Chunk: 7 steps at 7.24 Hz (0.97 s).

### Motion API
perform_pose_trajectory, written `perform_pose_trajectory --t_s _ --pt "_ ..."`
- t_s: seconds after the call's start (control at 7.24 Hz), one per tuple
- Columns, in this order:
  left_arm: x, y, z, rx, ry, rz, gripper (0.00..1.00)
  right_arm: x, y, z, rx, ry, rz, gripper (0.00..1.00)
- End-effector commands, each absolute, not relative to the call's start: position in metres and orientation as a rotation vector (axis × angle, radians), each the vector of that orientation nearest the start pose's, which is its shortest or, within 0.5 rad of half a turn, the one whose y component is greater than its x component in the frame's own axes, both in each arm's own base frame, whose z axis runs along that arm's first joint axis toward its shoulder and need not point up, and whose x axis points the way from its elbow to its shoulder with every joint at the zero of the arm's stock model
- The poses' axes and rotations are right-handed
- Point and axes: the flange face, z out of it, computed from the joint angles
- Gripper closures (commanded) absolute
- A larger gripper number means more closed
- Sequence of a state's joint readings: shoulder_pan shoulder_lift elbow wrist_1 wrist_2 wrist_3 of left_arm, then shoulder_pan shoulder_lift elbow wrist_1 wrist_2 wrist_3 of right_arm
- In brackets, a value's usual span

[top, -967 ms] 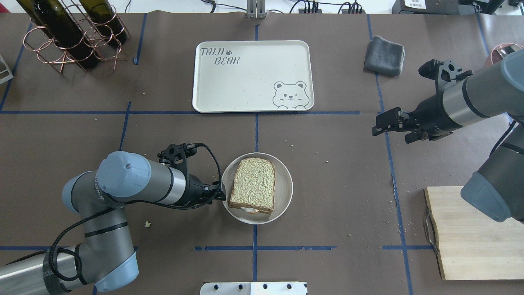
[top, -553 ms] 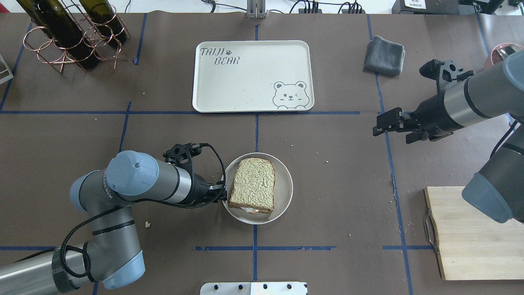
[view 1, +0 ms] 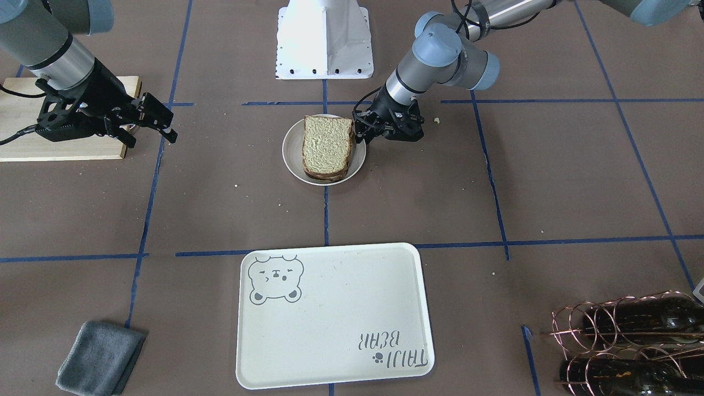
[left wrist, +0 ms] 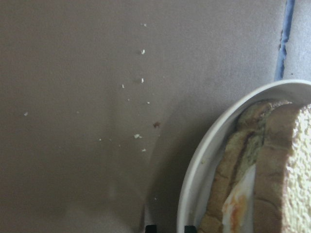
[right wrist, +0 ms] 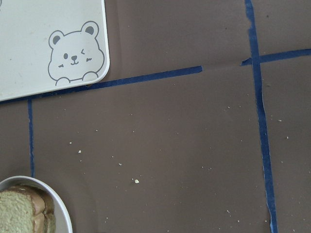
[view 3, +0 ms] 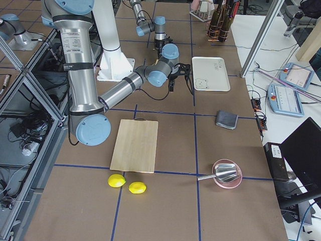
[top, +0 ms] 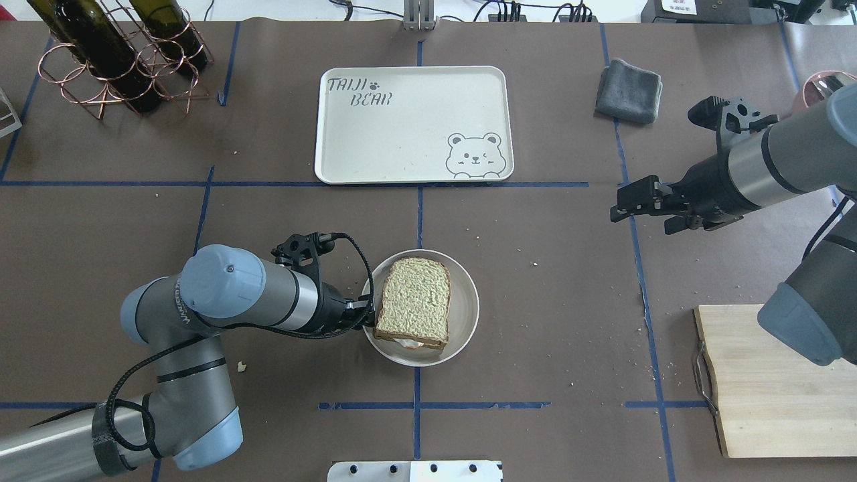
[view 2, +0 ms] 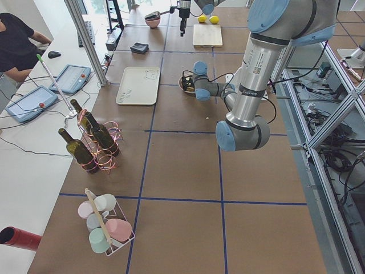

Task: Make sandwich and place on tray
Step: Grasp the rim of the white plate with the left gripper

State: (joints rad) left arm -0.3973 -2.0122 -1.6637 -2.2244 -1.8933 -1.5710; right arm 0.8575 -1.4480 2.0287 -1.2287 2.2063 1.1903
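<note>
At the white plate's (top: 466,314) rim, we find the left gripper (top: 365,316) nudged closer to the sandwich (top: 414,301), jaws slightly parted, while the right gripper (top: 617,203) hangs spread.

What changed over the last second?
The left gripper slid toward the robot's right, up to the plate rim beside the sandwich; nothing grasped or released. The right gripper, tray, plate and sandwich stayed put.
</note>
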Motion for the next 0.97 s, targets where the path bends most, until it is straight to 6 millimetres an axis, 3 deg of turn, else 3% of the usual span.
perform_pose_trajectory --t_s 0.0,0.14,0.28,0.41,0.55,0.83 --pt "0.564 -0.347 0.289 -0.047 1.203 -0.156 0.69 -0.274 -0.43 0.338 0.038 -1.064 0.138 0.0" --pt "0.565 -0.347 0.291 -0.048 1.2 -0.156 0.74 -0.273 -0.429 0.337 0.037 -1.066 0.137 0.0" --pt "0.565 -0.347 0.289 -0.047 1.204 -0.155 0.95 -0.273 -0.429 0.337 0.039 -1.065 0.138 0.0" --pt "0.563 -0.347 0.287 -0.047 1.22 -0.157 1.0 -0.274 -0.43 0.336 0.039 -1.066 0.137 0.0" --pt "0.554 -0.355 0.279 -0.064 1.263 -0.217 1.0 -0.274 -0.429 0.336 0.039 -1.067 0.135 0.0" --pt "0.529 -0.392 0.247 -0.119 1.353 -0.405 1.0 -0.271 -0.427 0.331 0.045 -1.075 0.131 0.0"
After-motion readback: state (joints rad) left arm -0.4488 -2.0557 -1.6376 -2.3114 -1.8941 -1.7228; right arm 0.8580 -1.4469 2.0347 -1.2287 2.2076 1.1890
